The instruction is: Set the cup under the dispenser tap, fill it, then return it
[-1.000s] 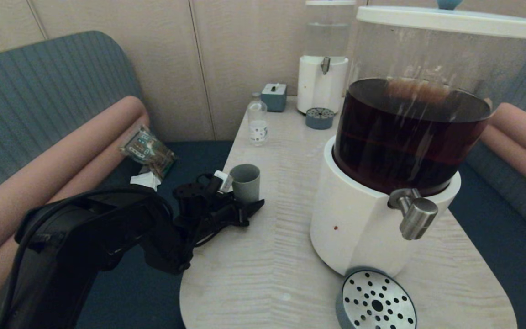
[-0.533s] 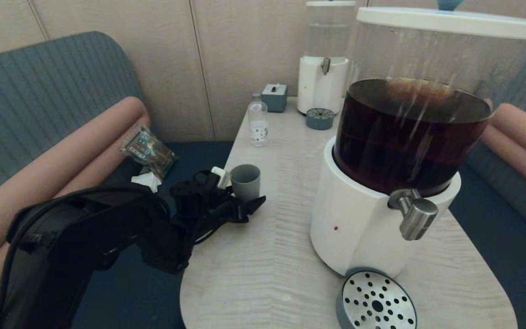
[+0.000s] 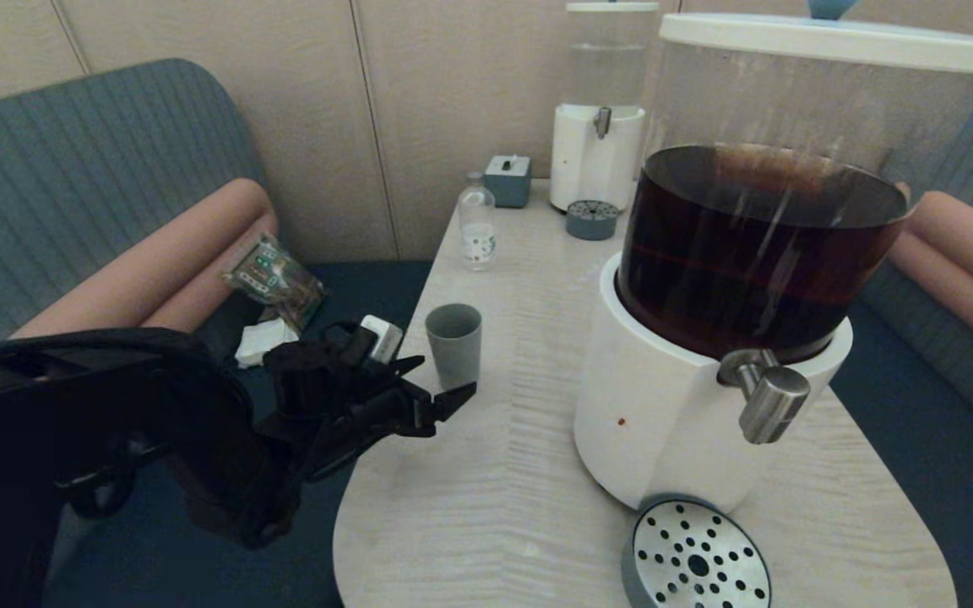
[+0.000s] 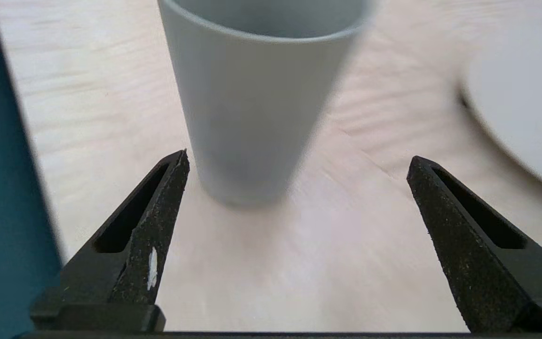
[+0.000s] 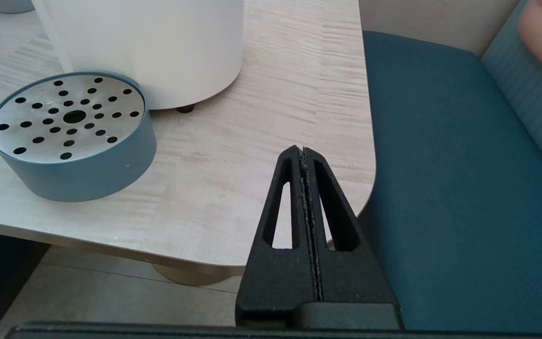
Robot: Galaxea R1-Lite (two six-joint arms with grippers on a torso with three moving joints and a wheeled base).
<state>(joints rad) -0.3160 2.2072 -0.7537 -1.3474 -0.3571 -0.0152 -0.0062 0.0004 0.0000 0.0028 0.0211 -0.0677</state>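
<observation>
Cup sits well left of the dispenser tap, ungrasped. Left gripper just beside it, jaws wide; all 3 steps done. Right gripper parked, jaws closed.

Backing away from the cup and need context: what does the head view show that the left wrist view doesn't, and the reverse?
Head view only: the dispenser tap, the dark-liquid tank, the drip tray, a small clear bottle and the second dispenser.

Left wrist view only: the left gripper open, its fingertips short of the cup and not touching it.

Both: cup upright on the table, left gripper beside it.
</observation>
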